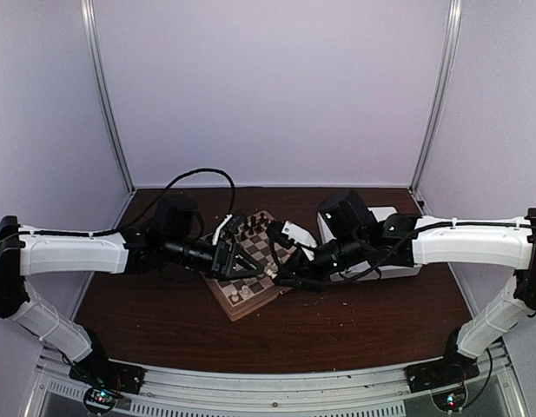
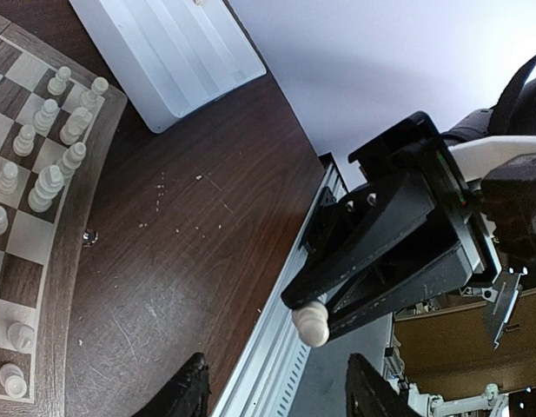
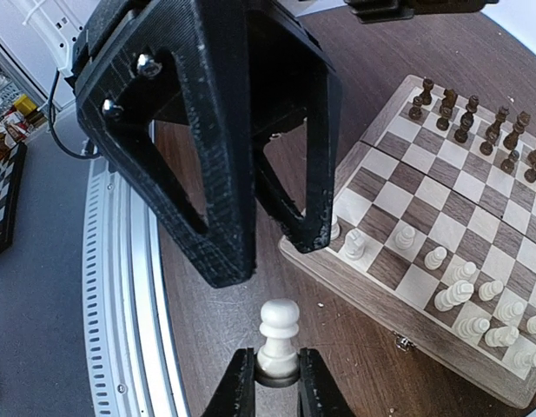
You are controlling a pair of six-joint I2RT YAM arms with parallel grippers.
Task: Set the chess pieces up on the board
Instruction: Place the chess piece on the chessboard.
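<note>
Right pincer (image 3: 276, 384) is closed on a cream pawn (image 3: 278, 334), both fingers clamped on its base; the pawn's head sticks out past the fingertips, toward 12 o'clock in the right wrist view; the pawn is off the board (image 3: 476, 187), out beyond the board's corner at about 9 o'clock of it, over the desk (image 2: 189, 226) near the metal rail at the desk's front edge; the pawn is held well clear of the desk.

Left pincer (image 2: 278, 393) is open, fingers apart with nothing between them; in the right wrist view it fills the 11 o'clock area, its two black fingertips just above the pawn's head and apart from it; in the left wrist view the right pincer and pawn sit at 1 o'clock of the left pincer's own fingers.

In the top view both pincers meet at the board's 4 o'clock side, tips close together.

On the board: cream pieces (image 3: 454, 295) stand in two rough rows along the edge at 4 o'clock in the right wrist view, a few more spaced along the near edge; dark pieces (image 3: 447, 102) line the opposite edge at 1 o'clock; middle squares are bare.

White tray (image 2: 181, 52) lies on the desk at 3 o'clock of the board in the top view, apart from it, partly hidden by the right arm.
</note>
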